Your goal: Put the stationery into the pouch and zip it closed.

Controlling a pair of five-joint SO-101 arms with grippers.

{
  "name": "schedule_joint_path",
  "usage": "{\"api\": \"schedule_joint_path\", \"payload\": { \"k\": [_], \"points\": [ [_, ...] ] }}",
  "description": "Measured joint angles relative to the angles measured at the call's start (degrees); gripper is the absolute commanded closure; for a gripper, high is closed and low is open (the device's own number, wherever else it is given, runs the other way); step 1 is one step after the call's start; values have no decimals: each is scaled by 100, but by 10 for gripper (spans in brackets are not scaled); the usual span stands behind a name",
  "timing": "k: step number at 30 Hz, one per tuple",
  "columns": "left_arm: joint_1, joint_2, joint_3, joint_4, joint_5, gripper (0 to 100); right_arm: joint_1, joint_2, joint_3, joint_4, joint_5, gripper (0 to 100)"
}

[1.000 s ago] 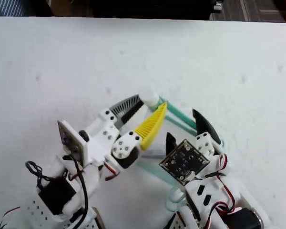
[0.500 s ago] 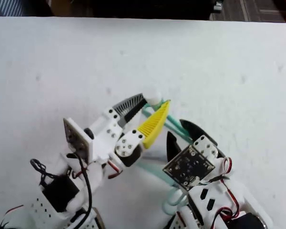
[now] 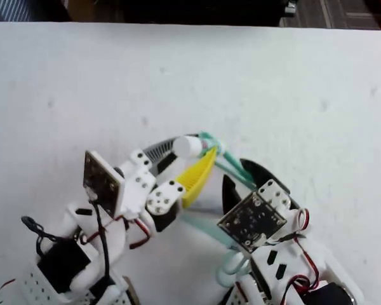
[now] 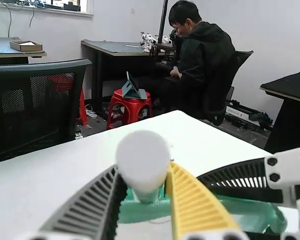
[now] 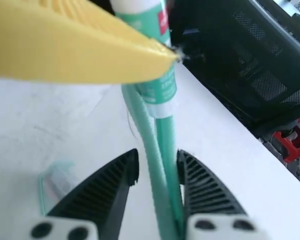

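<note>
A glue stick [image 3: 187, 146] with a white cap and green body is pinched between the grey and yellow fingers of my left gripper [image 3: 200, 150], just above the mint-green pouch [image 3: 232, 170]. In the left wrist view the cap [image 4: 142, 165] fills the gap between both fingers, with the pouch [image 4: 240, 212] underneath. My right gripper [image 3: 244, 181], with black fingers, is shut on the pouch's rim. The right wrist view shows that rim [image 5: 162, 165] running between its fingers, and the glue stick [image 5: 157, 85] under the yellow finger [image 5: 65, 45].
The white table [image 3: 273, 82] stretches bare to the far edge and to both sides. Both arm bases crowd the near edge. A pale loop of the pouch [image 3: 232, 270] lies beside the right arm's base.
My left gripper has drawn back toward the near side with the glue stick, and its cap has swung left. The right gripper's black fingers closed in on the pouch rim and then held still.
</note>
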Motion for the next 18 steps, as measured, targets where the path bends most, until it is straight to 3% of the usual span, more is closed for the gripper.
{"api": "schedule_joint_path", "payload": {
  "k": [8,18],
  "points": [
    [9,9,-9,97,-26,976,0,0,62,0,-9,694],
    [-26,123,-360,264,-431,976,-9,-176,70,0,-9,693]
  ]
}}
